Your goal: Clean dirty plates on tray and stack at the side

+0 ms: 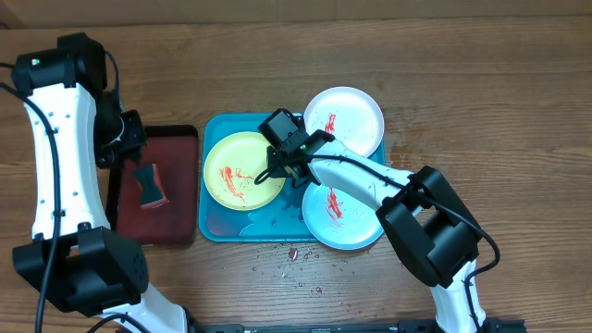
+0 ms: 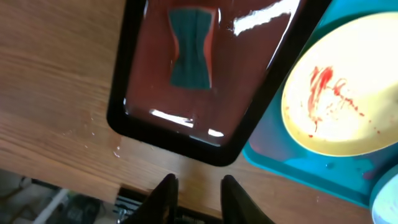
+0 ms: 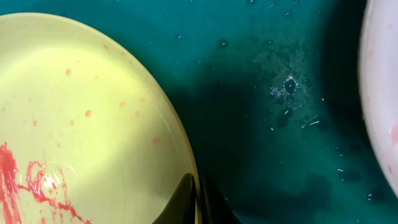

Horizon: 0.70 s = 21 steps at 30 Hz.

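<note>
Tray came first: the turquoise tray (image 1: 264, 222) was spread across the centre of the overhead view and was seen to be wet, so a skid could be expected of anything dragged over it. To its left the dark red tray (image 1: 176, 148) was laid.

The yellow-green plate (image 1: 236, 157) was found in the turquoise tray's left half, smeared red. The white plate (image 1: 356, 106) sat at the tray's upper right corner and the pale aqua plate (image 1: 351, 231) at the lower right, part off the tray.

The right gripper (image 1: 275, 173) was clenched on the yellow-green plate's right rim, and only the very edge was caught. With so thin a pinch the plate could be tipped or dropped on the lift, and the aqua plate just beside could be knocked.

The left gripper (image 2: 199, 196) was shown at the bottom of its wrist view, narrowly parted and grasping nothing, well apart from the sponge (image 1: 151, 185). No wiping could be done until that was fetched.

Droplets (image 3: 286, 87) were scattered on the tray floor, so sauce could be spread.
</note>
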Tool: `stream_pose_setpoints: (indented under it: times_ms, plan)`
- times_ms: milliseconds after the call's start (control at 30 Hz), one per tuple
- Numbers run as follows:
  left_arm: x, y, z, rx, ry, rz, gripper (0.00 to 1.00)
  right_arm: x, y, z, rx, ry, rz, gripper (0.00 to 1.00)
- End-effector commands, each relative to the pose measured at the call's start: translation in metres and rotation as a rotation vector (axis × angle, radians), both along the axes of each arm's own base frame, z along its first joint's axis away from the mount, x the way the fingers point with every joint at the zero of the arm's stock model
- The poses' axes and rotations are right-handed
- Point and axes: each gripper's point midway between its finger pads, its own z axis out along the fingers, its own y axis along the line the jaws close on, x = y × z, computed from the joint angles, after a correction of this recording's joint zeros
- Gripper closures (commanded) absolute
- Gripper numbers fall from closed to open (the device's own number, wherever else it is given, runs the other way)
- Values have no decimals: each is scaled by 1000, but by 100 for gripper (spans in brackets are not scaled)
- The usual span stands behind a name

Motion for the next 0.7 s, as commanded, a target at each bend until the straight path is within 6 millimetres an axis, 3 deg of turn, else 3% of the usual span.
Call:
stream_pose_setpoints:
  times_ms: [0, 167, 333, 500, 667]
  plan:
    - [-7, -3, -19, -21, 50, -18, 77, 1, -3, -9, -24, 9, -14, 96]
    - [-10, 0, -48, -12, 78, -30, 75, -1, -3, -9, -22, 17, -12, 96]
    - [-3, 26, -83, 42, 32, 28, 70, -1, -4, -10, -27, 21, -9, 96]
    - [9, 38, -103, 54, -32, 47, 60, 0, -3, -9, -22, 16, -9, 96]
    - [14, 37, -123, 60, -63, -21, 58, 0, -3, -9, -22, 16, -9, 96]
